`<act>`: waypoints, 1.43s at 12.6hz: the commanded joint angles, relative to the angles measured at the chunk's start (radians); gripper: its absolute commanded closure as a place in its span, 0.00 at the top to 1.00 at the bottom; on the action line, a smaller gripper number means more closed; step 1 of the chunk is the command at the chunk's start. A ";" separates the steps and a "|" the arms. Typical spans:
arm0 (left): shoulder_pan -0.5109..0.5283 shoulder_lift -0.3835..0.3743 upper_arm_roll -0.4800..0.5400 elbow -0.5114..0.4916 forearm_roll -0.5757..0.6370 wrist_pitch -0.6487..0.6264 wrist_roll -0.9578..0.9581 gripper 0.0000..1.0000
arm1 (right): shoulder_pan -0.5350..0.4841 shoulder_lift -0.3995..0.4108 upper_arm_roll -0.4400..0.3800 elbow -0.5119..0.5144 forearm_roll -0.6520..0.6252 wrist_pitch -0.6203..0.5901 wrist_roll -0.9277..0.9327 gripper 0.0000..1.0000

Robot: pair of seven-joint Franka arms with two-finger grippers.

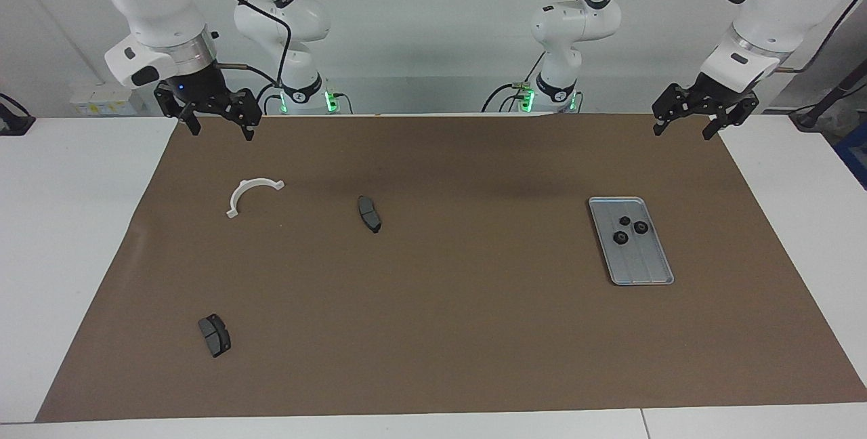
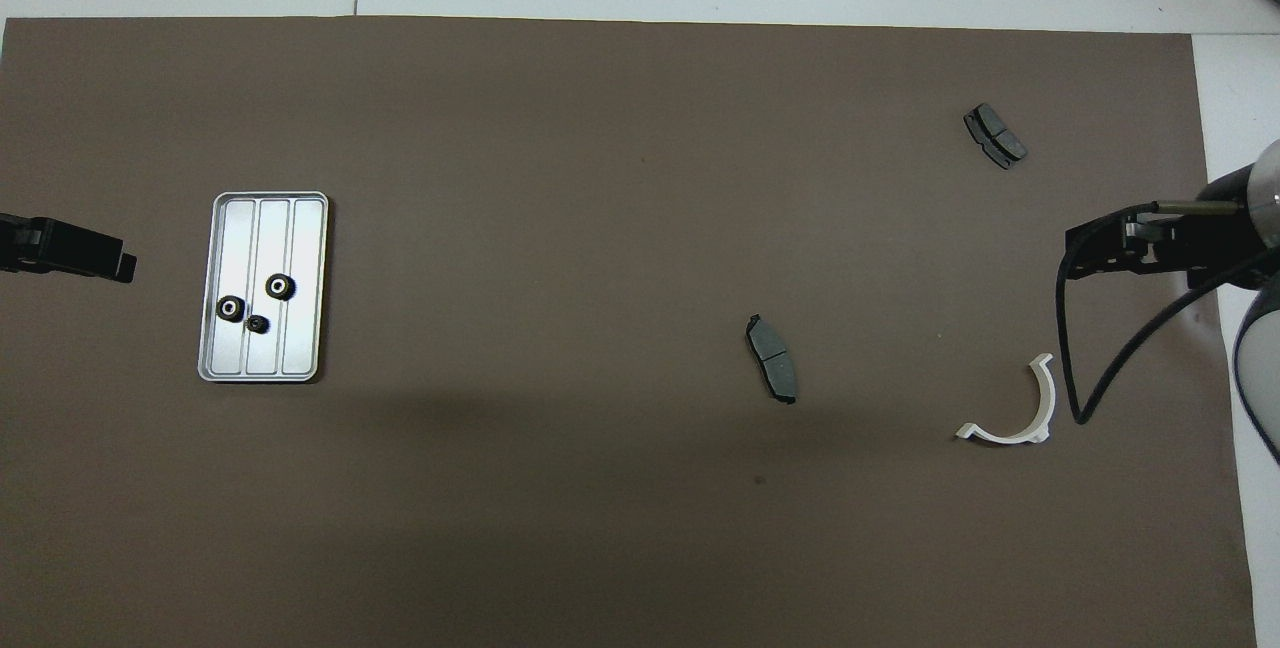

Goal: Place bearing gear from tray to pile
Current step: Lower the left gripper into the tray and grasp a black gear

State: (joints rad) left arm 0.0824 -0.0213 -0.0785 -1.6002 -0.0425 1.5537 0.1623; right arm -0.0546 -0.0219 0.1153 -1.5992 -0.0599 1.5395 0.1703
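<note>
The silver grooved tray (image 1: 647, 266) (image 2: 270, 228) lies on the brown mat toward the left arm's end. Three small black bearing gears sit in it: (image 1: 641, 227) (image 2: 230, 308), (image 1: 620, 238) (image 2: 280, 285), and a smaller one (image 1: 625, 221) (image 2: 258, 325). The pile is scattered toward the right arm's end: a white half-ring bracket (image 1: 252, 194) (image 2: 1020, 408) and two dark brake pads (image 1: 369, 213) (image 2: 772, 358), (image 1: 215, 335) (image 2: 994, 136). My left gripper (image 1: 683, 131) (image 2: 120, 263) hangs open and empty over the mat's left side. The right gripper (image 1: 221, 129) (image 2: 1075, 258) hangs open and empty over the mat's right side.
The brown mat (image 1: 474, 330) covers most of the white table (image 1: 74, 222). A black cable (image 2: 1070, 368) loops down from the right arm's wrist, beside the bracket in the overhead view.
</note>
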 commanded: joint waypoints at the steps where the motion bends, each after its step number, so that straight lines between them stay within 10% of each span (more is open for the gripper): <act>1: -0.003 -0.014 0.008 -0.004 -0.005 -0.015 -0.007 1.00 | -0.013 -0.013 0.006 -0.016 0.017 0.017 -0.026 1.00; 18: 0.010 0.106 0.011 -0.246 -0.005 0.348 -0.003 1.00 | -0.013 -0.013 0.006 -0.016 0.017 0.017 -0.025 1.00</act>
State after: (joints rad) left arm 0.0856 0.0872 -0.0703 -1.7869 -0.0424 1.8256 0.1556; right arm -0.0546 -0.0219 0.1153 -1.5992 -0.0599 1.5395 0.1703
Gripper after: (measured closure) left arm 0.000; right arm 0.000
